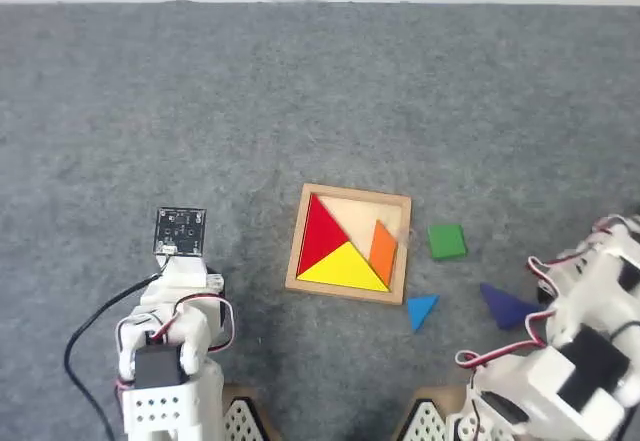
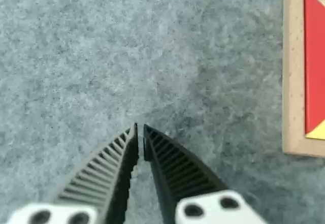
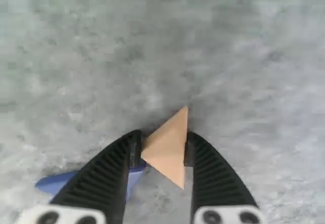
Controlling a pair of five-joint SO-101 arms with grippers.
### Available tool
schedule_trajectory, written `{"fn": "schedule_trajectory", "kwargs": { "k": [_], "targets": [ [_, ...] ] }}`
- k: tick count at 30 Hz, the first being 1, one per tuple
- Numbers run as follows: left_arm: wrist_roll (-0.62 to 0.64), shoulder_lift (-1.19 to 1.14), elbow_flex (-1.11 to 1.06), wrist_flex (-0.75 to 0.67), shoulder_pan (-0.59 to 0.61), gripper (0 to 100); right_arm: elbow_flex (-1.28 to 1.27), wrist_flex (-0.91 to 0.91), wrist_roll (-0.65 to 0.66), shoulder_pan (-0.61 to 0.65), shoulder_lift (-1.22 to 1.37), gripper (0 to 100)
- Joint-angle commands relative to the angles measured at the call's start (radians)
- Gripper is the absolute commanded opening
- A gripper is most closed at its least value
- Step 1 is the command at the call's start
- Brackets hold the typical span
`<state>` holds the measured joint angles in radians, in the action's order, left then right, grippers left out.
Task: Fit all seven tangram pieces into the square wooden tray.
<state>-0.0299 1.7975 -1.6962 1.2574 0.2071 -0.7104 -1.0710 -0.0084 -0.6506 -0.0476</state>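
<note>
The square wooden tray (image 1: 355,194) lies mid-table with a red triangle (image 1: 322,233), a yellow triangle (image 1: 345,267) and an orange piece (image 1: 383,249) inside. To its right on the carpet are a green square (image 1: 446,241), a light blue triangle (image 1: 421,309) and a dark blue triangle (image 1: 508,307). My right gripper (image 3: 162,145) is shut on a tan triangle (image 3: 170,155), close by the dark blue triangle (image 3: 56,183). My left gripper (image 2: 140,130) is shut on nothing, above bare carpet left of the tray (image 2: 293,82).
Grey carpet covers the whole table. The left arm (image 1: 178,301) stands at the front left, the right arm (image 1: 590,311) at the front right beside the loose pieces. A pale wall runs along the table's far edge.
</note>
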Motion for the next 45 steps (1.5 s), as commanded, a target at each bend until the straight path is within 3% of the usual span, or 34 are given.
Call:
{"fn": "schedule_trajectory", "kwargs": {
  "k": [1, 6, 13, 20, 29, 38, 45],
  "targets": [
    [0.017, 0.018, 0.013, 0.003, 0.005, 2, 0.072, -0.07, -0.008, 0.122, -0.021, 4.4],
    [0.017, 0.018, 0.013, 0.003, 0.005, 2, 0.075, -0.082, -0.095, 0.294, -0.153, 4.3],
    [0.017, 0.018, 0.013, 0.003, 0.005, 2, 0.121, -0.134, -0.086, 0.579, -0.289, 4.3],
    [0.017, 0.018, 0.013, 0.003, 0.005, 2, 0.348, -0.26, -0.068, 0.792, -0.157, 4.3],
    [0.017, 0.018, 0.013, 0.003, 0.005, 2, 0.626, -0.275, -0.064, 1.044, 0.077, 4.3],
    [0.017, 0.018, 0.013, 0.003, 0.005, 2, 0.867, -0.283, -0.003, 1.175, 0.38, 4.3],
    [0.017, 0.018, 0.013, 0.003, 0.005, 2, 1.042, -0.423, -0.008, 1.218, 0.479, 4.3]
  ]
}}
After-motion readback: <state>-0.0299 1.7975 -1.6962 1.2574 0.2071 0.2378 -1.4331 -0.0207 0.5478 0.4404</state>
